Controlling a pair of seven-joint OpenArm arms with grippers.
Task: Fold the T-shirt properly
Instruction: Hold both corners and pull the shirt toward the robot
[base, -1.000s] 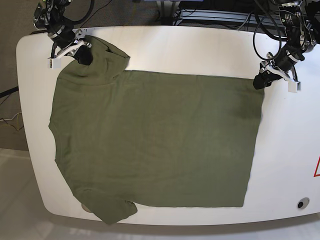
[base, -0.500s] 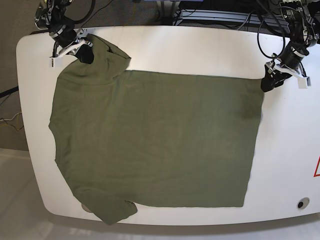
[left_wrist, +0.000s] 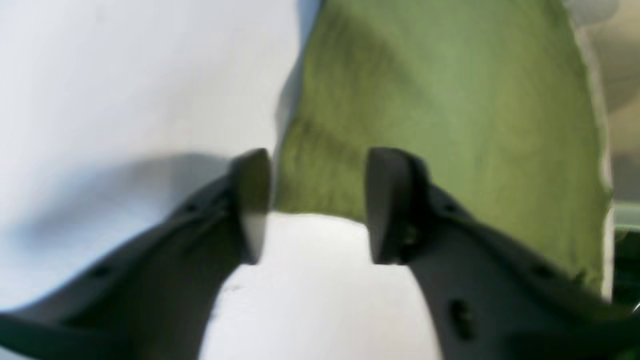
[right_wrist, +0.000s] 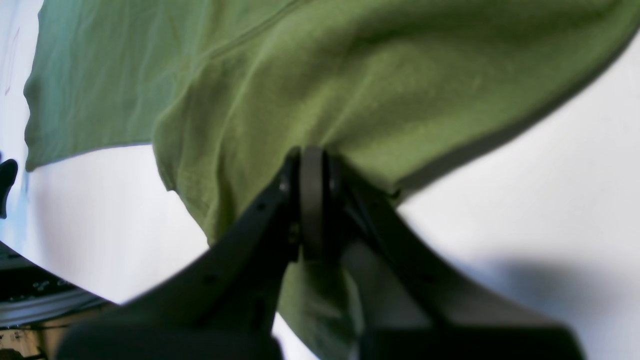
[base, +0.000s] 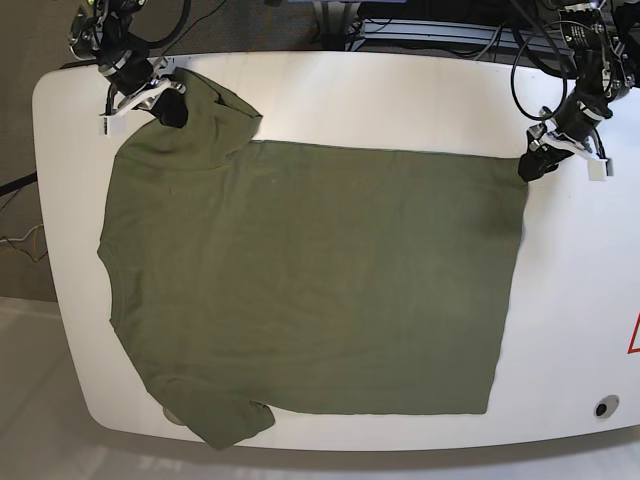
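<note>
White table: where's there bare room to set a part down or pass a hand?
Bare white tabletop shows right of the olive-green T-shirt in the base view, between its straight side and the red mark. Another strip lies above its top edge, between the two black grippers. Crowded: upper left, where the right gripper pinches bunched cloth.

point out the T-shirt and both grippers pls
T-shirt (base: 320, 280): base view, middle of its broad flat body.
Left gripper (left_wrist: 315, 205): left wrist view, between its parted fingertips.
Right gripper (right_wrist: 312, 155): right wrist view, where its fingertips meet on the cloth.
</note>
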